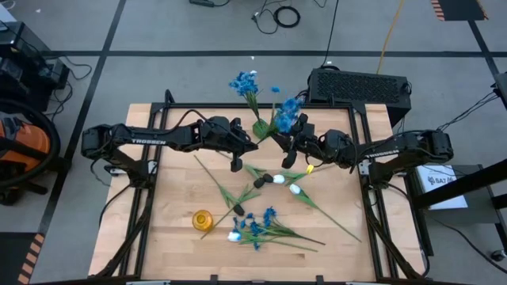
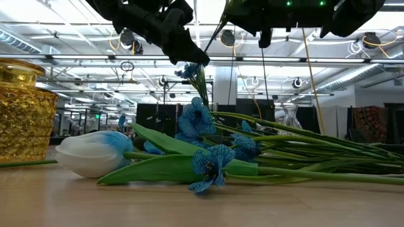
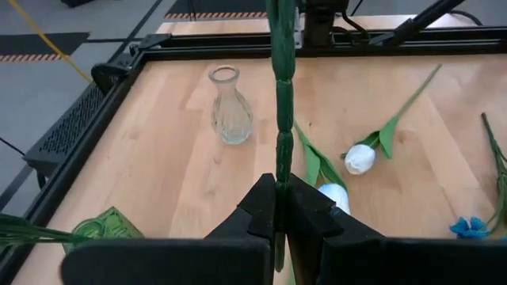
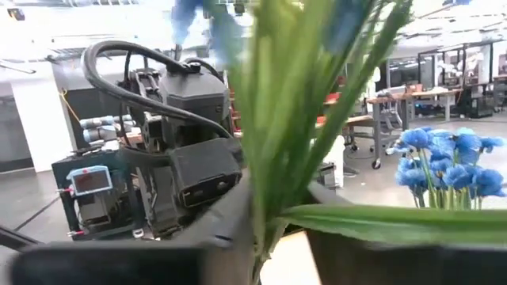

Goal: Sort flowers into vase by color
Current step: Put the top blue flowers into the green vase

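Note:
Above the middle of the table a blue flower point(image 1: 289, 111) on a long green stem point(image 3: 283, 119) hangs between my two grippers. My left gripper point(image 3: 279, 190) is shut on the stem. My right gripper point(image 4: 277, 233) faces it from the table's right point(image 1: 287, 144), its fingers closed in on the stem and leaves. A green vase point(image 1: 261, 127) at the far side holds more blue flowers point(image 1: 245, 82). White tulips point(image 1: 279, 179), dark tulips point(image 1: 259, 183) and blue flowers point(image 1: 257, 226) lie flat on the table. My left gripper pinches the thin green stem point(image 3: 279, 162) between its two fingertips, coming from the table's left and slanting a little downward. The stem runs across the fingers and on toward the right arm, clear of the table. My right gripper has the stem and leaves point(image 4: 269, 214) between its two fingers, coming about level from the table's right. The blurred leaves hide the exact place of contact.
A clear glass vase point(image 3: 230, 107) stands toward the far right. A yellow glass vase point(image 1: 202, 219) stands near the front left. A white tulip with a blue tip point(image 2: 95, 153) lies closest to the front edge. A black box point(image 1: 358, 85) sits behind the table.

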